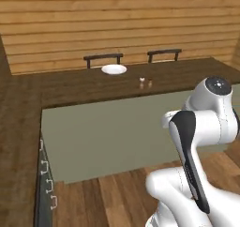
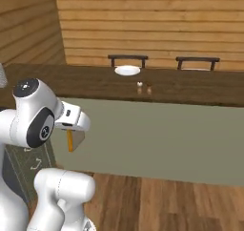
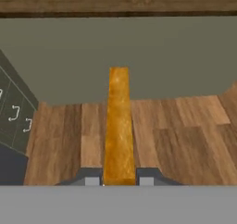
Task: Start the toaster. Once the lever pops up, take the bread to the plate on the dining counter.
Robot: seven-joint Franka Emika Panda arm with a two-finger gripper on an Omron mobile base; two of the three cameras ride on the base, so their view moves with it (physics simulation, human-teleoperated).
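My gripper [image 3: 119, 180] is shut on the bread [image 3: 119, 126], a tan slice seen edge-on with its brown crust running up the middle of the hand view. From the right base view the bread [image 2: 75, 139] hangs below the hand, in front of the pale base of the dining counter [image 2: 190, 89]. The white plate [image 1: 114, 69] rests on the dark wood top of the dining counter [image 1: 84, 87] near its far edge, well ahead of the hand; the plate [image 2: 127, 70] sits left of centre. The toaster is out of view.
Two small bottles [image 1: 145, 82] stand on the counter right of the plate. Two dark chairs [image 1: 103, 58] are behind the counter against a wood-plank wall. Olive drawers with handles [image 1: 46, 184] line the left. Wood floor [image 1: 112, 198] lies between me and the counter.
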